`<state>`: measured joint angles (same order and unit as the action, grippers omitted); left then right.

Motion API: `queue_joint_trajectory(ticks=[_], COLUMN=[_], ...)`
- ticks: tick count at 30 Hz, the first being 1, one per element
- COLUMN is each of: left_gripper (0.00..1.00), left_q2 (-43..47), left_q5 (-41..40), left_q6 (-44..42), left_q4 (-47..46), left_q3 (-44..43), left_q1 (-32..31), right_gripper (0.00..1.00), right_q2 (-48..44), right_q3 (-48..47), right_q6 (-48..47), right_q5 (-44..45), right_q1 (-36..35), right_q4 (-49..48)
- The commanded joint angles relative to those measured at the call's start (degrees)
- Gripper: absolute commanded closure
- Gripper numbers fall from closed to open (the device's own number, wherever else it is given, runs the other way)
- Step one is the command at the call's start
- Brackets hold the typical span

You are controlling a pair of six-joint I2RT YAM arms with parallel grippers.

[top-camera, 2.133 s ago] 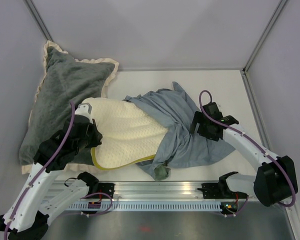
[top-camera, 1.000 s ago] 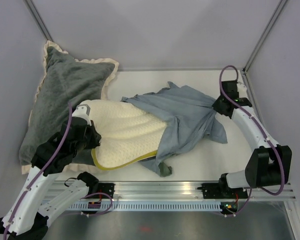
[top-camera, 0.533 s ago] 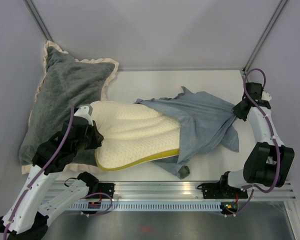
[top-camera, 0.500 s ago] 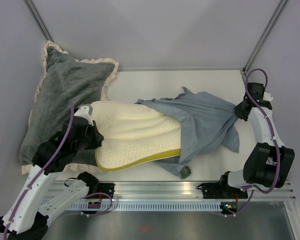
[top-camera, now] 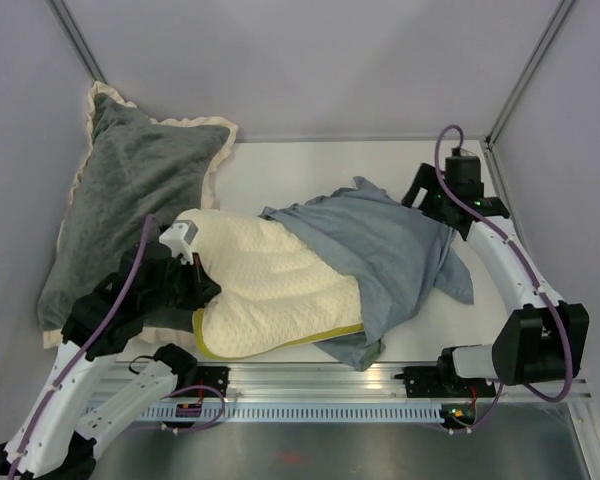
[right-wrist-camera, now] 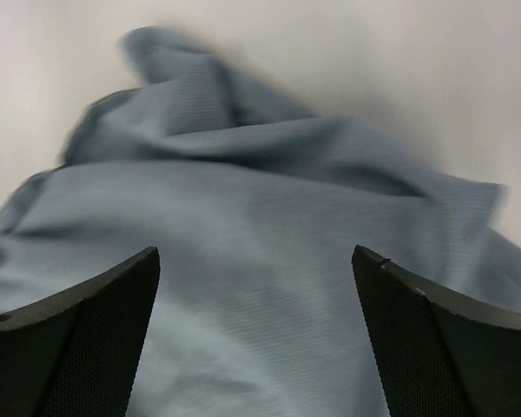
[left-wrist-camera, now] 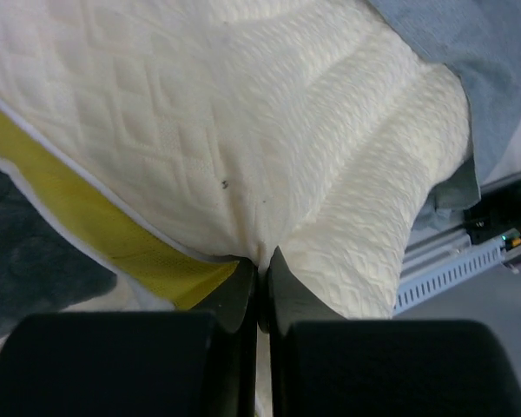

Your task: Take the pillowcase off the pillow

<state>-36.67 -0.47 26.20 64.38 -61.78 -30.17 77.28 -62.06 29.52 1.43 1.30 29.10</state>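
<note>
The cream quilted pillow (top-camera: pixel 270 295) lies across the table's front, its yellow-green edge band (left-wrist-camera: pixel 113 234) toward the near side. My left gripper (top-camera: pixel 202 292) is shut on a pinch of the pillow's cloth (left-wrist-camera: pixel 262 261) at its left end. The grey-blue pillowcase (top-camera: pixel 385 250) lies limp over the pillow's right end and spreads onto the table to the right. My right gripper (top-camera: pixel 432 205) hangs open just above the pillowcase's (right-wrist-camera: pixel 269 217) far right part, nothing between its fingers (right-wrist-camera: pixel 113 304).
A large dark grey plush pillow (top-camera: pixel 130 190) with a cream ruffle leans in the back left corner, beside my left arm. The white table (top-camera: pixel 310 165) is walled at the back and sides. A metal rail (top-camera: pixel 310 380) runs along the front edge.
My right gripper has opened and let go of the pillowcase, then drawn back left from the right wall. The cloth has slumped over the pillow's end. The left gripper and pillow shifted slightly nearer.
</note>
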Motion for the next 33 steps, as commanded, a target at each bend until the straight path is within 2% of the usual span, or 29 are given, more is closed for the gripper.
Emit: queue_joint_trajectory(ticks=[1,3,4,8,12,15,23,29,33], left_gripper=[0.98,0.98,0.98,0.98,0.98,0.98,0.98,0.98,0.98], left_q2=[-0.86,-1.04,-0.87,0.45,1.51,1.95,2.21,1.69,1.68], left_q5=[13.27,16.28,17.86,18.23,17.17,16.73,18.14,17.78,17.61], left_q6=[-2.9,-3.25,-3.26,-2.82,-2.64,-2.64,-1.41,-1.41,-1.24], left_q4=[-7.42,-8.04,-8.13,-7.52,-6.2,-5.58,-7.16,-7.51,-7.86], left_q3=[1.48,2.36,2.63,3.42,3.77,4.03,6.93,7.28,7.81], left_q1=[0.2,0.2,0.2,0.2,0.2,0.2,0.2,0.2,0.2], right_gripper=[0.02,0.02,0.02,0.02,0.02,0.02,0.05,0.05,0.04], right_q2=[-0.73,2.16,3.66,13.14,25.69,31.86,34.44,31.45,26.19], right_q3=[-7.8,-10.95,-12.28,-19.66,-29.14,-33.11,-28.66,-22.59,-18.28], right_q6=[-4.82,-6.04,-6.22,-8.24,-12.81,-15.54,-16.24,-17.04,-17.13], right_q5=[1.48,-1.15,-5.87,-11.79,-8.66,-6.8,-3.46,-2.05,-2.48], right_q1=[-9.02,-11.23,-11.75,-14.74,-21.67,-25.29,-30.65,-32.15,-33.55], right_q4=[-2.82,-4.22,-5.27,-6.51,-4.59,-1.86,-4.05,-7.3,-10.99])
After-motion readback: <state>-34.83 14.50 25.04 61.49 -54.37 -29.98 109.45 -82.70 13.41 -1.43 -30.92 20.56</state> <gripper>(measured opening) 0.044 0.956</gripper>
